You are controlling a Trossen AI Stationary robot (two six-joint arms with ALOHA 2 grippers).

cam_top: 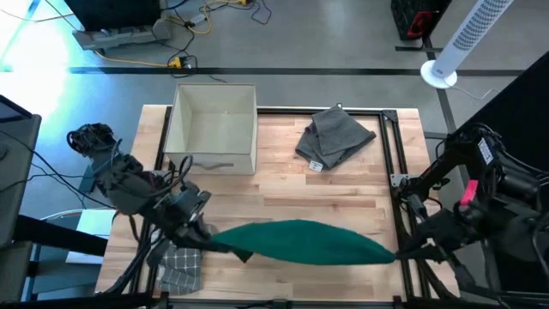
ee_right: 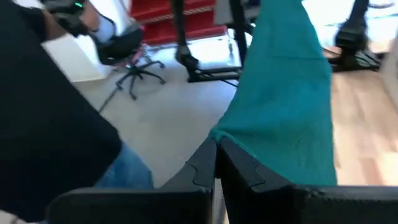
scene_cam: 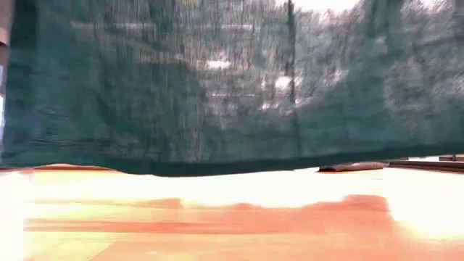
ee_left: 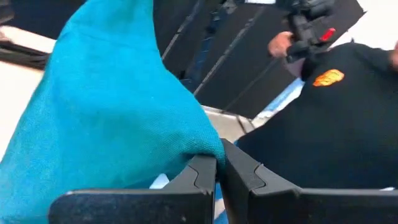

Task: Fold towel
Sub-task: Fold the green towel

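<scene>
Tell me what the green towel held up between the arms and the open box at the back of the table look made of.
The green towel looks like thin woven cloth: matte, draping, and light shows through its weave in the low view. The pale open box looks like rigid plastic, possibly coated board: flat, straight, smooth walls. The left tool and right tool each pinch a towel end.

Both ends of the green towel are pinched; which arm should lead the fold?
Neither clearly: left end effector and right end effector each grip a corner of the raised towel. They should probably move together.
</scene>
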